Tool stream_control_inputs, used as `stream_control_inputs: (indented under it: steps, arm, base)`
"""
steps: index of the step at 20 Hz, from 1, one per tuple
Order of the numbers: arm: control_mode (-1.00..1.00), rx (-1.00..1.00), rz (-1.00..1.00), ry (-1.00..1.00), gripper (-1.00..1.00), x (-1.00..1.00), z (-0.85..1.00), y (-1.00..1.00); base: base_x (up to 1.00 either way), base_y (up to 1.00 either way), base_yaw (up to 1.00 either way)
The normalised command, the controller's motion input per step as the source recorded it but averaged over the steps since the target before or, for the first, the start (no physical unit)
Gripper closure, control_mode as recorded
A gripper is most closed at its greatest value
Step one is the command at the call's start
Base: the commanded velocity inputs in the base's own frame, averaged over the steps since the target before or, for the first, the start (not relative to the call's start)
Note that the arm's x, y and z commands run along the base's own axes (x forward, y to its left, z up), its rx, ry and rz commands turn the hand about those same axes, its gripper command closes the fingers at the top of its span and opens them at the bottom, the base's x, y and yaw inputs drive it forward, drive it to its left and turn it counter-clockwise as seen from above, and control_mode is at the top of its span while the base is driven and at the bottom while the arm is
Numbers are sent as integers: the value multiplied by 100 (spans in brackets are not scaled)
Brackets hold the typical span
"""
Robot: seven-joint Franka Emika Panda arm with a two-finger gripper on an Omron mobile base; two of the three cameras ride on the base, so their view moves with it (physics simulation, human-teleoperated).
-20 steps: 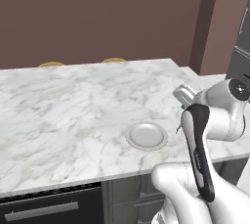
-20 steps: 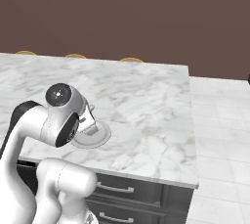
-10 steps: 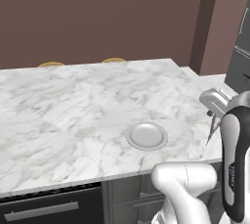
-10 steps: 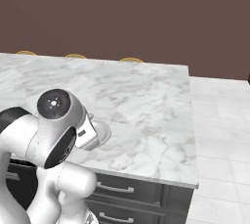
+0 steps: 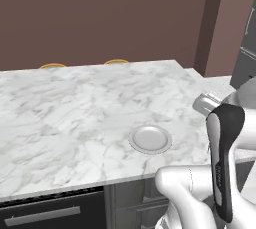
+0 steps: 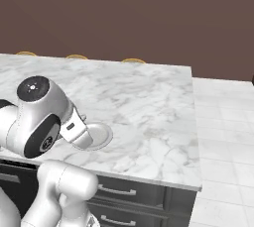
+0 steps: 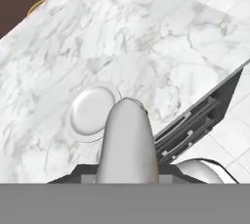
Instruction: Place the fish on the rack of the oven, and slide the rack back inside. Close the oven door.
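- Gripper hangs high and well clear of the round plate on the marble counter; how far its jaws stand apart cannot be told.
- The plate lies bare. A pale long shape rises ahead of the hand camera; whether it is the fish, in the grip, is unclear.
- The fish is likely light, soft and slick: best pinched gently across mid-body, not by the tail.

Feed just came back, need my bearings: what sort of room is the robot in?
Most likely a kitchen: a white marble counter bearing a round pale plate, dark drawers with bar handles underneath, and a pale tiled floor beside it.
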Motion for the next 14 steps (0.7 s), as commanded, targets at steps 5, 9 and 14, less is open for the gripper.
stream_control_inputs:
  steps: [5, 9, 14]
  arm:
    - [-100, -22, 0, 11, 100, 0, -13, 46]
    - [-100, -23, 0, 14, 100, 0, -16, 40]
    - [100, -8, 0, 4, 100, -1, -6, 3]
  base:
    - [0, 0, 0]
    - [0, 0, 0]
    - [-17, -15, 1]
